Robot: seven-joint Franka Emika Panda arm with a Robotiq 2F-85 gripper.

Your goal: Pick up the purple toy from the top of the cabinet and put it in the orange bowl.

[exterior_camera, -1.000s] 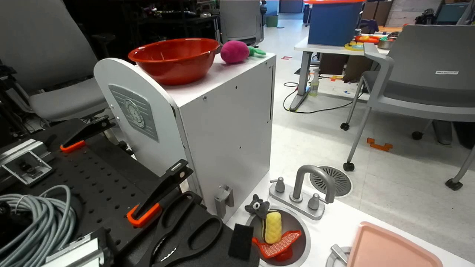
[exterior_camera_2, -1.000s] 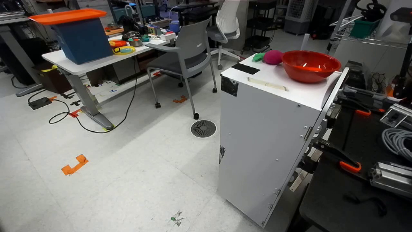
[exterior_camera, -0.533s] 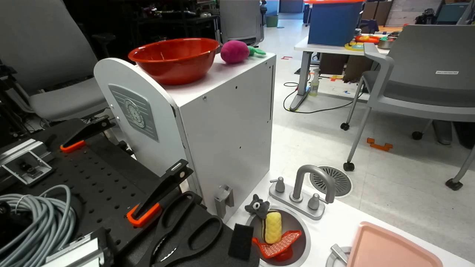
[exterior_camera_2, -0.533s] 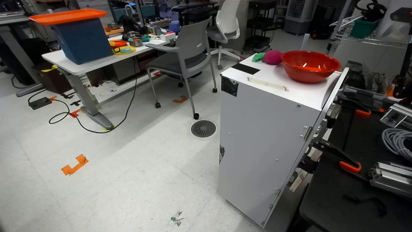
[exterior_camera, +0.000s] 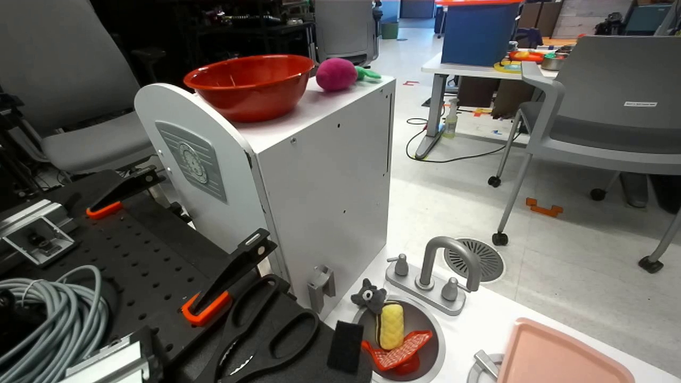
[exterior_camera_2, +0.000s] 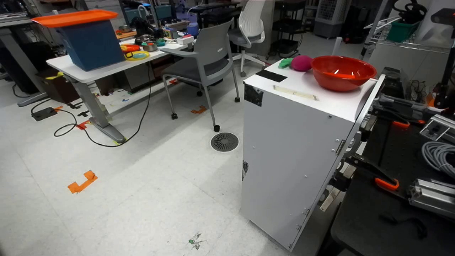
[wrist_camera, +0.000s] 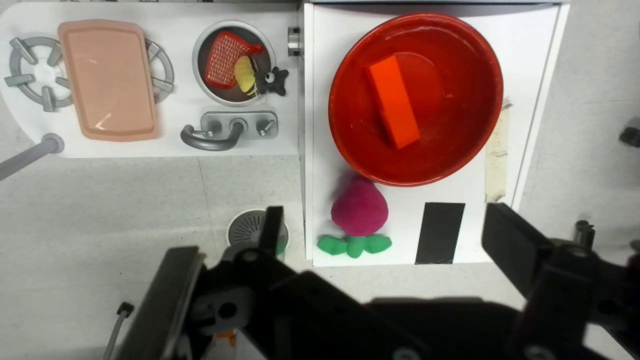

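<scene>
White cabinet (exterior_camera_2: 284, 153), in both exterior views and the wrist view, its flat top bearing the items of the task. Red bowl (exterior_camera: 255, 103), standing upright near the cabinet's arched panel (exterior_camera: 239, 175). End effector (wrist_camera: 385, 230), in the wrist view, its two dark fingers (wrist_camera: 515, 245) spread wide apart. Sink (exterior_camera: 425, 319), round and grey, beside the cabinet and lower than its top. Purple toy (wrist_camera: 360, 207), lying on the cabinet top just beside the bowl, tapered end toward it and green leaves (wrist_camera: 355, 246) pointing away; in the wrist view it appears in the gap between the fingers, and whether it touches the bowl cannot be told. Orange block (wrist_camera: 395, 102), lying inside the bowl. Black patch (wrist_camera: 440, 232), flat and rectangular, on the cabinet top near the toy. Grey plush figure (exterior_camera: 370, 298), at the rim of the sink
</scene>
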